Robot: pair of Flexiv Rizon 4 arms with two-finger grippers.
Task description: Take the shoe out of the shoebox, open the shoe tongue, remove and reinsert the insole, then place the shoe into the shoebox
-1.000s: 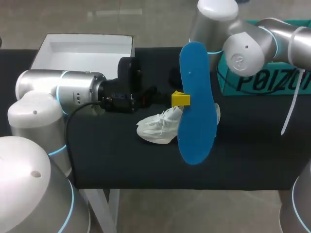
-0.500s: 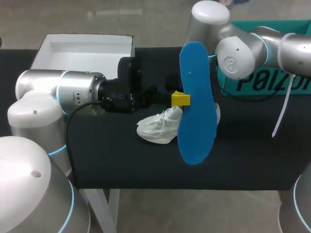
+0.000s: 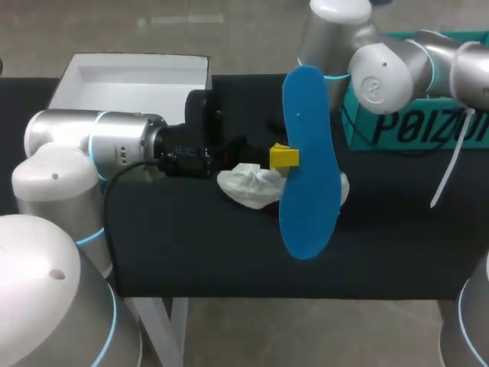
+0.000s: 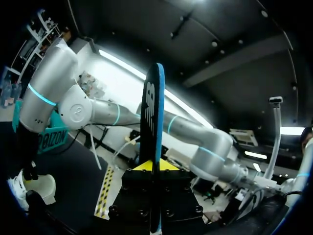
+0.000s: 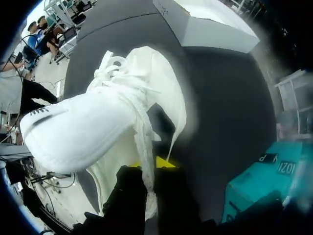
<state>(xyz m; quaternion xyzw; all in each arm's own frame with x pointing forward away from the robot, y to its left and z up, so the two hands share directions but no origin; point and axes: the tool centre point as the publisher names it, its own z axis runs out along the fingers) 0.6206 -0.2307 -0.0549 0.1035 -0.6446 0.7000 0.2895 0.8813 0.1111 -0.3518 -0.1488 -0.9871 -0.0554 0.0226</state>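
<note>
Left arm point(image 3: 92, 141) comes in from the left, high over the black table point(image 3: 191, 252). The left gripper point(image 3: 284, 157) is clamped on a long blue insole point(image 3: 306, 160), one yellow-tipped finger on each flat face. The insole is held at a slant above the middle of the table, its narrower end up and its broader end down. In the left wrist view the insole point(image 4: 152, 127) shows edge-on, rising straight out from between the fingers. Right arm point(image 3: 382, 76) enters from the far right corner and goes down behind the insole; its fingers are hidden in the head view. In the right wrist view the right gripper point(image 5: 149, 171) is pinched together on a thin white edge of the white lace-up shoe point(image 5: 98, 122) near its opening. The shoe's laces and toe point away from the fingers, and the body is tilted. From overhead the shoe point(image 3: 248, 185) lies at mid-table, just beside and partly behind the lower half of the insole. Cannot tell whether its sole rests on the table. The open white cardboard shoebox point(image 3: 134, 76) sits at the far left of the table, well apart from the shoe. A teal box point(image 3: 412, 130) stands at the far right, under the right arm.
</note>
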